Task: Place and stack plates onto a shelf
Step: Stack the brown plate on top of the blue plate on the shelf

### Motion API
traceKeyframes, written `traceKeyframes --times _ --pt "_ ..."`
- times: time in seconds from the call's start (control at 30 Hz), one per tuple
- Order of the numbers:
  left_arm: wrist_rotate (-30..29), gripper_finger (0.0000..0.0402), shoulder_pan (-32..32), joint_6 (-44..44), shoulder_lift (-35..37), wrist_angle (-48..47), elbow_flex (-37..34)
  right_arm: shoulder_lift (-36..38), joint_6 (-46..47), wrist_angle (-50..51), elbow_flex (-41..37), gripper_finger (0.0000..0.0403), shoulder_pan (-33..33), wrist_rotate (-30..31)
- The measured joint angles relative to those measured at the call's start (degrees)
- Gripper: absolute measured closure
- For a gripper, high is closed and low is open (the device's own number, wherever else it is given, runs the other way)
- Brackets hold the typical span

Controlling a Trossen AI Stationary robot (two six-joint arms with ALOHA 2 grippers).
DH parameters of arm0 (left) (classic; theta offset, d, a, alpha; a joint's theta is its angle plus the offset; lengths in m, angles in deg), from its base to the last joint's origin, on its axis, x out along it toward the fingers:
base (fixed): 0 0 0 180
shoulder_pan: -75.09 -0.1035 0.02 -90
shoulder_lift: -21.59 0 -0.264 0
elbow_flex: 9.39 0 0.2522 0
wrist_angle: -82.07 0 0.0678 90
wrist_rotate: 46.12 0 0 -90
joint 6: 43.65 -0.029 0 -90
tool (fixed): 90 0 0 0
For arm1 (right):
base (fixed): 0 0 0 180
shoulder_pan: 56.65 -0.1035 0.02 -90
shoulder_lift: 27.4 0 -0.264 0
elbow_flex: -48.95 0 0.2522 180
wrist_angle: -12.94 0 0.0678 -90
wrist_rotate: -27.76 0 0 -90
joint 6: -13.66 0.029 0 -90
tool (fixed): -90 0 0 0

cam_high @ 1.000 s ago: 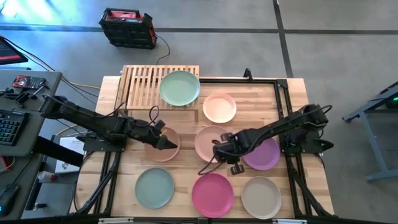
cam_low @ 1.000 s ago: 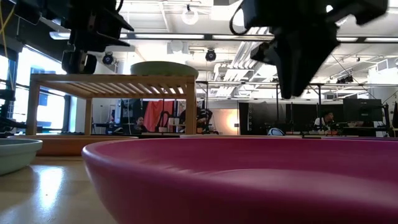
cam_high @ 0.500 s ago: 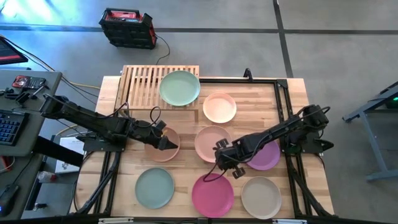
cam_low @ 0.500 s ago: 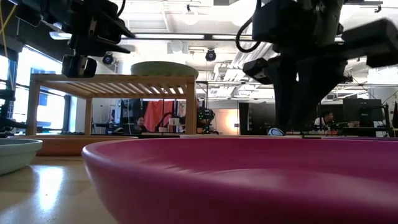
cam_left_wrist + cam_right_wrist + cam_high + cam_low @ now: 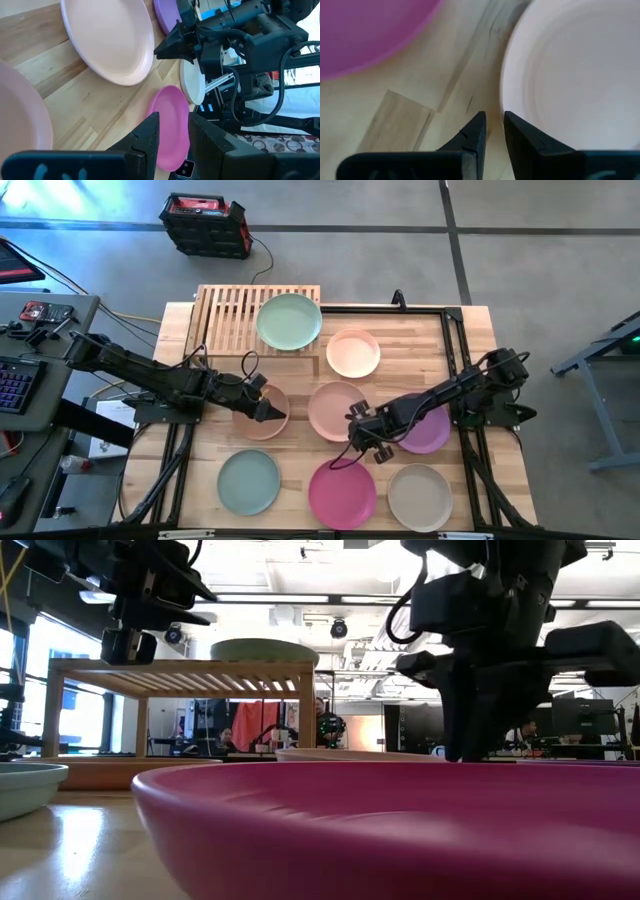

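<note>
1. The pink plate (image 5: pixel 338 411) lies tipped at the middle of the table (image 5: pixel 470 340), open side up; being round, it has no long axis to speak of. Its near rim faces the right gripper (image 5: pixel 368 437), a fair spot for a pinch on the edge.
2. The right gripper's fingers stand only a narrow slit apart, just beside that rim in its wrist view; they pinch nothing I can see, though the rim may be touching one finger.
3. The sage green plate (image 5: pixel 289 321) already sits on the shelf (image 5: pixel 228 319), at its right end, leaving the left slats free.
4. The magenta plate (image 5: pixel 342 493) and purple plate (image 5: pixel 427 427) flank the right gripper, still on the tabletop.
5. The left gripper (image 5: pixel 273 412) hovers over the brown plate (image 5: pixel 252 423), fingers nearly closed, holding nothing visible, probably waiting its turn.
</note>
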Motion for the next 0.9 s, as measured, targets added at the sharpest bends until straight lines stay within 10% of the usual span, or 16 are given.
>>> traceKeyframes --times 0.9 --pt "-1.5 0.0312 0.0 0.0 0.02 -0.12 0.0 -0.02 -5.95 -2.57 0.44 0.0343 2.74 0.47"
